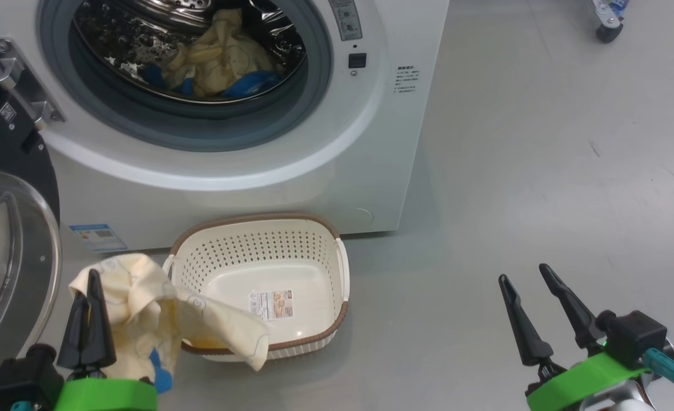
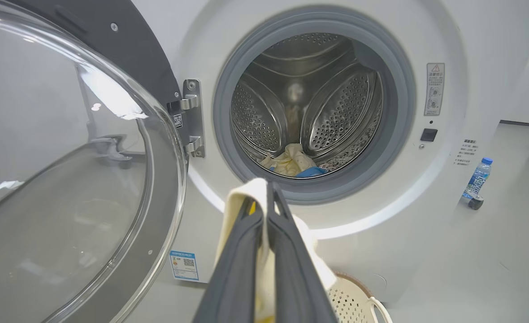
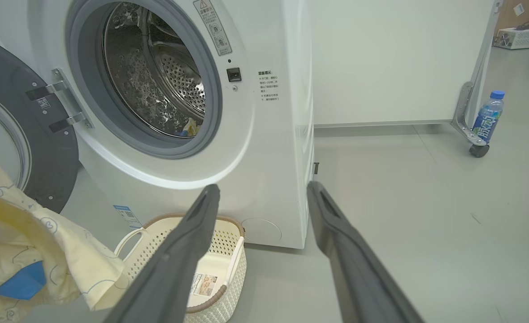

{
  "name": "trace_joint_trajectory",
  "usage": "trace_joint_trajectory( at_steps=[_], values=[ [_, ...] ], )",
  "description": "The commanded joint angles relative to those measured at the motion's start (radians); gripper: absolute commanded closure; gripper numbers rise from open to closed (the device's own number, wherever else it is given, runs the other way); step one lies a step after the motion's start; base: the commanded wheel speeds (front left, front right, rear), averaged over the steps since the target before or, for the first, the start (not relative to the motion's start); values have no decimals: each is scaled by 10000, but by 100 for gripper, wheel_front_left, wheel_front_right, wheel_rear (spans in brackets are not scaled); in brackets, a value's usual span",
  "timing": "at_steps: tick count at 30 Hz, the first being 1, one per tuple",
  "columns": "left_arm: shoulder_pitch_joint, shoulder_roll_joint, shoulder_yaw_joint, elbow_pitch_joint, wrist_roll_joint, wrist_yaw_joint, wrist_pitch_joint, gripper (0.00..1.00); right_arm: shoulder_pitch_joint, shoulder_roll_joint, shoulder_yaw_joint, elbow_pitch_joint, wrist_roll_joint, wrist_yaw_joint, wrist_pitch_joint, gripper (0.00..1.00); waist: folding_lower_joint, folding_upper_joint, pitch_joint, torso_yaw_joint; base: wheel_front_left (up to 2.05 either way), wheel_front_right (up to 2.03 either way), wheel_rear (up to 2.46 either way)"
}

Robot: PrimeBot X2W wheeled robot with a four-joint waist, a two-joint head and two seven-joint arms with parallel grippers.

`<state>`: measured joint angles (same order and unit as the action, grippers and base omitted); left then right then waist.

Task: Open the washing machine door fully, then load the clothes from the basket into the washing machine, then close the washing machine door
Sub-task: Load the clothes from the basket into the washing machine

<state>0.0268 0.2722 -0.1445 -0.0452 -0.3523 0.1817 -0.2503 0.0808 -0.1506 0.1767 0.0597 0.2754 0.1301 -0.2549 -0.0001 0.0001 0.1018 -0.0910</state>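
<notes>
left gripper (image 1: 88, 285) 7 o'clock, pinching cream cloth (image 1: 143, 302) trailing over basket (image 1: 257, 217) rim | right gripper (image 1: 522, 273) 4 o'clock, spread, empty | other clothes (image 1: 223, 63) inside washing machine (image 1: 314, 165), 12 o'clock | door (image 1: 5, 131) open, 9 o'clock

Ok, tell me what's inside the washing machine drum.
The drum of the washing machine holds a crumpled pile of cream-yellow clothes, with blue fabric at its front. Anything beneath the pile is covered.

The door (image 1: 5, 240) runs off the head view's edge at 9 o'clock. The cloth (image 1: 143, 297) hides the basket's (image 1: 268, 251) 7 o'clock corner; its label (image 1: 271, 304) is unreadable.
</notes>
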Motion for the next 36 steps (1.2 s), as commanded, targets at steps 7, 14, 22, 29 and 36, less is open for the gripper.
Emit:
trace_joint_trajectory(
  at_steps=[7,14,22,29,36],
  values=[
    [-152,198,441,-396,-10,81,-39,100,-148,-212,112,-348,-35,6,-56,0,1,-1,58,183,0,0,0],
    [-249,226,383,-381,-41,69,-22,100,-236,-192,141,-353,-37,6,-57,0,1,-1,264,210,0,0,0],
    [-745,176,285,-199,-103,-6,-28,100,-494,-141,143,-351,-42,6,-61,0,1,-1,974,232,0,0,0],
    [-1482,80,140,199,-184,-283,-58,100,-780,-76,192,-321,-64,6,-65,0,1,-1,1721,268,0,0,0],
    [-2988,146,-167,832,-96,-777,-34,100,-1134,-35,323,-335,-109,6,-67,0,1,-1,2414,143,0,0,0]
  ],
)
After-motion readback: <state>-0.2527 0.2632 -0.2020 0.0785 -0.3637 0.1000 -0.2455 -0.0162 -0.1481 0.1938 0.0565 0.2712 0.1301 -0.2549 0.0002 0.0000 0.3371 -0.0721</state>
